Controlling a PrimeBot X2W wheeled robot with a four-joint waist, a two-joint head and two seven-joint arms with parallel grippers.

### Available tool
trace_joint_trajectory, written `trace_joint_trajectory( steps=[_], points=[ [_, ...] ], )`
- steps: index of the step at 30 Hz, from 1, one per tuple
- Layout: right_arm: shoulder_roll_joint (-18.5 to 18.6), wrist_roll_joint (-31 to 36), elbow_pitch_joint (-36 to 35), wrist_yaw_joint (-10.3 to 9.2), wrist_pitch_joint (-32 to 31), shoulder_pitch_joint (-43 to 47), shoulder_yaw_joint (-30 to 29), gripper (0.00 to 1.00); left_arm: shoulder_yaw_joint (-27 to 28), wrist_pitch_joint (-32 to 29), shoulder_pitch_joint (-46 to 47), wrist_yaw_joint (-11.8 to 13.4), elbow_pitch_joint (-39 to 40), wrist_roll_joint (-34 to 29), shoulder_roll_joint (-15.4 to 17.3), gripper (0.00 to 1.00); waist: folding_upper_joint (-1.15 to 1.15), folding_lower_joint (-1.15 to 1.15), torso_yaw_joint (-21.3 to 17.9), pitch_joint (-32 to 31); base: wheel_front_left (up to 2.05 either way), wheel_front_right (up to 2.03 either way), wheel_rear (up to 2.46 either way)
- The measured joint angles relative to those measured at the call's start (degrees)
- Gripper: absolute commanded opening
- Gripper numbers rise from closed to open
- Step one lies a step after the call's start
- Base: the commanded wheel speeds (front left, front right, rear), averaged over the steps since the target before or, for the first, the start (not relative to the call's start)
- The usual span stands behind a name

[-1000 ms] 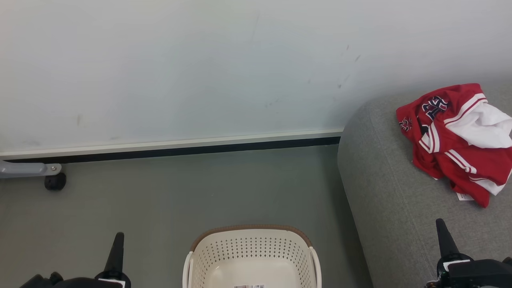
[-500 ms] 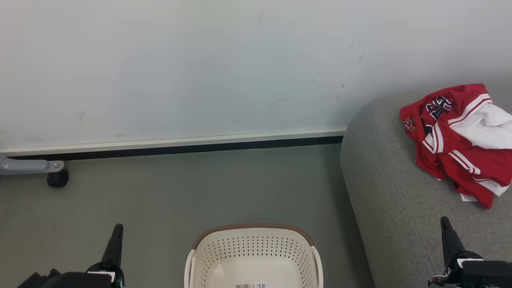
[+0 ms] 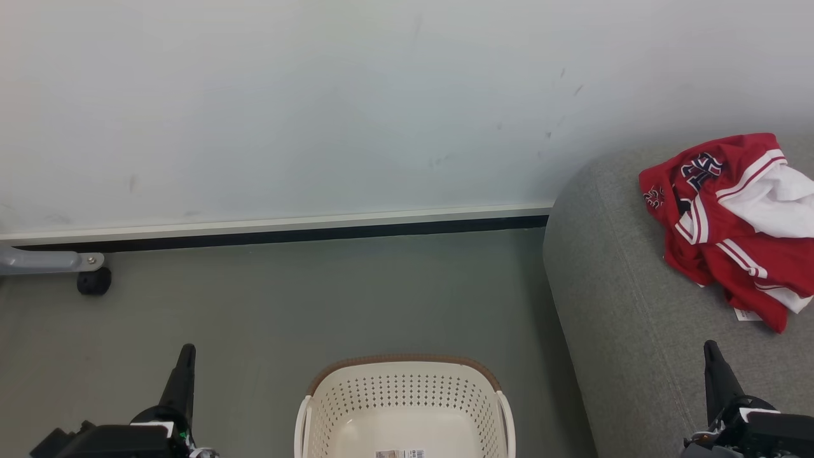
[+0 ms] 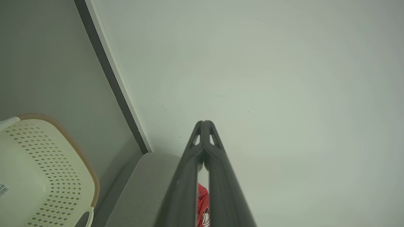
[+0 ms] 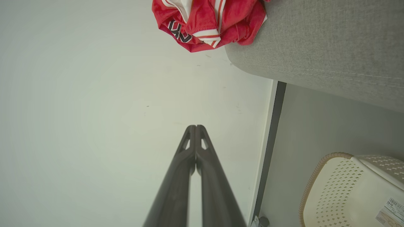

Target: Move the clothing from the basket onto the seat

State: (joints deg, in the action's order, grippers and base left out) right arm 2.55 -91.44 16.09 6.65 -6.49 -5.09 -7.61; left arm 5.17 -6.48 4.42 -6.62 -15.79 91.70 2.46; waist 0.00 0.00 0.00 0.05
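Head view puts the red jerseys (image 3: 731,235) on the grey sofa (image 3: 623,305), ahead of the nearer right gripper (image 3: 710,348); it and the left gripper (image 3: 187,351) are clenched, empty.

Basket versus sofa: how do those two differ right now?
The basket is cream perforated plastic with a brown rim; the sofa is grey fabric with stitched seams. What shows of the basket's inside holds only a label, while the sofa carries crumpled red jerseys. The basket looks far smaller than the sofa. Both stand on the grey floor near the wall.
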Motion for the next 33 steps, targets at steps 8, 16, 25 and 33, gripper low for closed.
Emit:
trace_joint_trajectory(
  steps=[8, 16, 25, 33],
  points=[
    [0.0, 0.0, 0.0, 0.0, 0.0, 0.0, 0.0, 0.0, 0.0, 0.0, 0.0, 0.0, 0.0, 0.0, 0.0, 0.0, 0.0, 0.0, 0.0, 0.0, 0.0, 0.0, 0.0],
    [0.0, 0.0, 0.0, 0.0, 0.0, 0.0, 0.0, 0.0, 0.0, 0.0, 0.0, 0.0, 0.0, 0.0, 0.0, 0.0, 0.0, 0.0, 0.0, 0.0, 0.0, 0.0, 0.0],
    [0.0, 0.0, 0.0, 0.01, 0.0, 0.0, 0.0, 0.0, 0.0, 0.0, 0.0, 0.0, 0.0, 0.0, 0.0, 0.0, 0.0, 0.0, 0.0, 0.0, 0.0, 0.0, 0.0],
    [0.0, 0.0, 0.1, 0.09, 0.0, 0.0, 0.0, 0.0, 0.0, 0.0, 0.0, 0.0, 0.0, 0.0, 0.0, 0.0, 0.0, 0.0, 0.0, 0.0, 0.0, 0.0, 0.0]
  ],
)
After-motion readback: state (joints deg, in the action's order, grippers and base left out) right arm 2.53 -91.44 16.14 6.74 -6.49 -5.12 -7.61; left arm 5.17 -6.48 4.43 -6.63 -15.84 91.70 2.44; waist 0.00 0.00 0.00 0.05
